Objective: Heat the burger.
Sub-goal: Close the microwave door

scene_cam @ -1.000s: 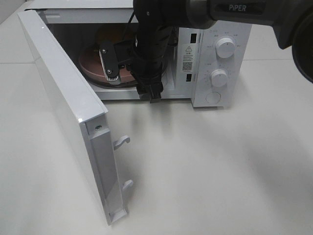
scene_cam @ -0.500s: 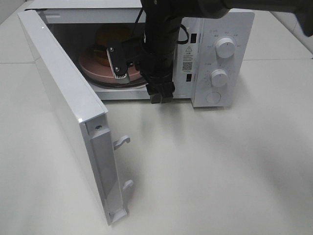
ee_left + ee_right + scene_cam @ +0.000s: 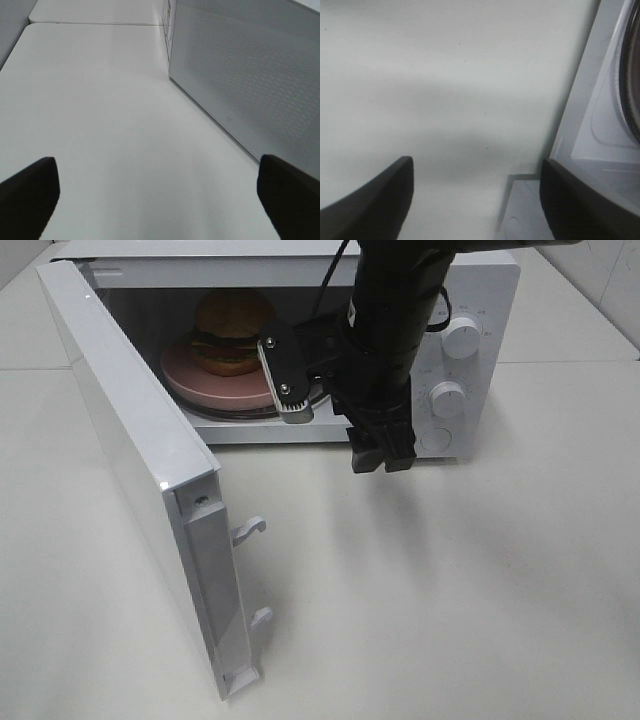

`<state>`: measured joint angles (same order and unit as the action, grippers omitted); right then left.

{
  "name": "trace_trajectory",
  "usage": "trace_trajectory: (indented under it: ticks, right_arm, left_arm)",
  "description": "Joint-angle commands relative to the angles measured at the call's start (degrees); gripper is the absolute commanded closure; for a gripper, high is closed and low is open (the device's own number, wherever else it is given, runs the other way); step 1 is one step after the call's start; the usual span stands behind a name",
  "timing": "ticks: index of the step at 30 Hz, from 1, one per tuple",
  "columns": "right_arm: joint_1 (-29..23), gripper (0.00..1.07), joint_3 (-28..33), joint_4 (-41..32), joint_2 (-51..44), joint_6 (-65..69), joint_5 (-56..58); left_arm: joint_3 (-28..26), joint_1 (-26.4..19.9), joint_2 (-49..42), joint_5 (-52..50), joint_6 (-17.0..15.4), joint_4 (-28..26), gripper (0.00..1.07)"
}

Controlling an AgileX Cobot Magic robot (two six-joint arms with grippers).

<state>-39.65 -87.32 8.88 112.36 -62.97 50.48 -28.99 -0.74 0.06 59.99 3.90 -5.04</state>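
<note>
While right gripper (image 3: 382,454) is hanging empty, jaws apart, before the microwave (image 3: 482,370), shutting the door (image 3: 120,430) is risking clipping that arm.

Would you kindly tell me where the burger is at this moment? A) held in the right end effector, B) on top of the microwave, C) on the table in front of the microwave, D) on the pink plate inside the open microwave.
D: in the exterior high view the burger sits on the pink plate inside the microwave, whose door stands open.
</note>
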Motion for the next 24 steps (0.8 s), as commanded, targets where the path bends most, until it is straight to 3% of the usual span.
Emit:
trace_trajectory:
  ticks: [1,6,17,24]
  right_arm:
    - [0.1,0.31,5.7,-0.2,-6.0,3.6,-1.7]
    - [0.1,0.19,11.3,-0.2,-13.2,7.3,-1.3]
    - [0.1,0.23,19.9,-0.7,-27.0,10.8,6.3]
    - [2.6,0.32,26.1,-0.7,-36.2,17.9,9.3]
  left_arm:
    - [0.1,-0.1,-0.2,-0.2,-0.3,-0.1,0.02]
    - [0.1,-0.1,-0.2,-0.2,-0.3,-0.1,0.02]
    - [0.1,-0.1,-0.2,-0.2,-0.3,-0.1,0.02]
    - [0.1,-0.1,-0.2,-0.2,-0.3,-0.1,0.02]
